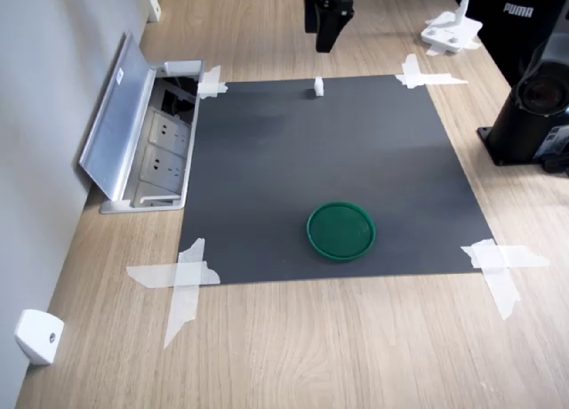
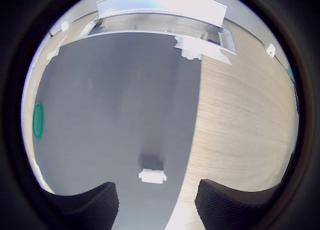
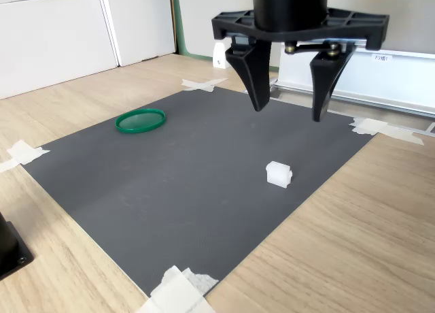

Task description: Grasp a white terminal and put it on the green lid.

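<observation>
The white terminal [image 1: 317,88] [image 2: 152,176] [image 3: 279,174] lies on the dark mat near its far edge in the first exterior view, close to the mat's right side in the second exterior view. My gripper [image 1: 326,43] [image 2: 157,205] [image 3: 287,112] hangs open in the air above it, fingers apart, nothing between them. In the wrist view the terminal sits just ahead of the two fingertips. The green lid [image 1: 340,230] [image 2: 37,120] [image 3: 141,120] rests flat on the mat, well away from the terminal, near the mat's front edge in the first exterior view.
The grey mat [image 1: 320,169] is taped at its corners to a wooden table. An open metal socket box [image 1: 147,142] lies along the first exterior view's left. A white bracket [image 1: 38,335] sits front left, my arm's black base [image 1: 533,98] and a white stand [image 1: 452,31] at the right.
</observation>
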Robot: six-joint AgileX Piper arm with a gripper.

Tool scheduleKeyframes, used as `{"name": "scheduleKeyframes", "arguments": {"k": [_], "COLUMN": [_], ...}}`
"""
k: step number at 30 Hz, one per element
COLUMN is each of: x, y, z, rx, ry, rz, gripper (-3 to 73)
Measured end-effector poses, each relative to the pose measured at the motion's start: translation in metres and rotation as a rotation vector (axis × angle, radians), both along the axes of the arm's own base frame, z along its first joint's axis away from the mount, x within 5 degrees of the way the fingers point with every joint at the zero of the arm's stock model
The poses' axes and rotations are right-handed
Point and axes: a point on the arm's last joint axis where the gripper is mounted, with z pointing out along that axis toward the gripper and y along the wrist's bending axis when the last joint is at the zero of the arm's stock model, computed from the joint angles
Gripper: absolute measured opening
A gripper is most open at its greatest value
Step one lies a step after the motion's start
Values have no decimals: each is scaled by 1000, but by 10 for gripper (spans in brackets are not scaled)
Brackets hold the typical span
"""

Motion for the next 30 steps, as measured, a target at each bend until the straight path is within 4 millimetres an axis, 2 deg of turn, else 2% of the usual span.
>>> {"name": "scheduleKeyframes", "arguments": {"k": [7,23,30], "x": [-9,5,17], "y": [9,1,0], "z": [-36,-71,-72], "rx": [-19,-20,8], "ry": [41,98,74], "rz": [33,35,-14], "gripper": [657,649,647]}}
